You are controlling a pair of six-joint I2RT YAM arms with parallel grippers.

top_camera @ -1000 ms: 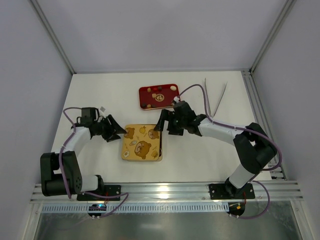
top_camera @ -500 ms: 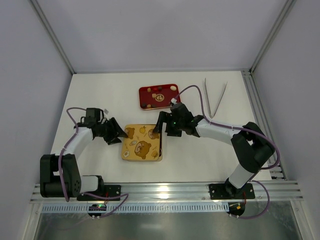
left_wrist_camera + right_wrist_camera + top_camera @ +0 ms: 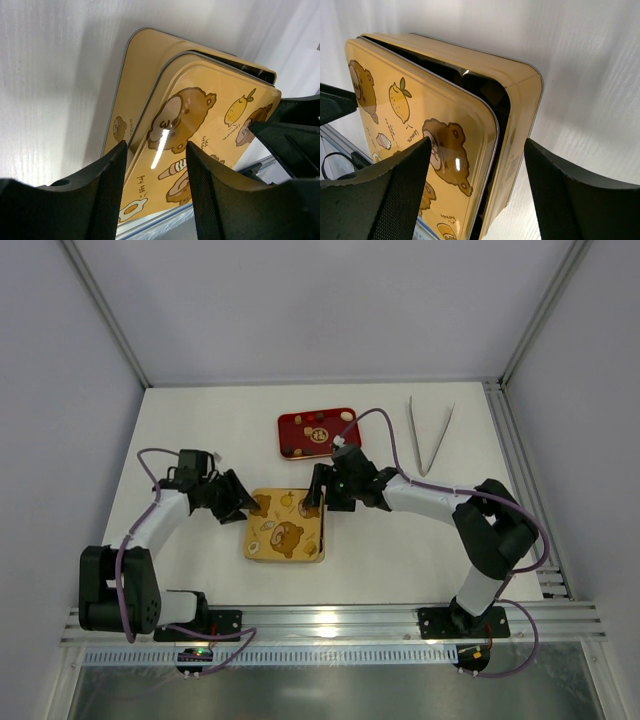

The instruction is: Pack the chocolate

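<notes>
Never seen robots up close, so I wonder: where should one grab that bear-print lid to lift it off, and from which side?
Probably its thin rim, coming in from the left and right sides together. The lid lies askew on the box, with a dark gap under its edge that offers a hold.
</notes>
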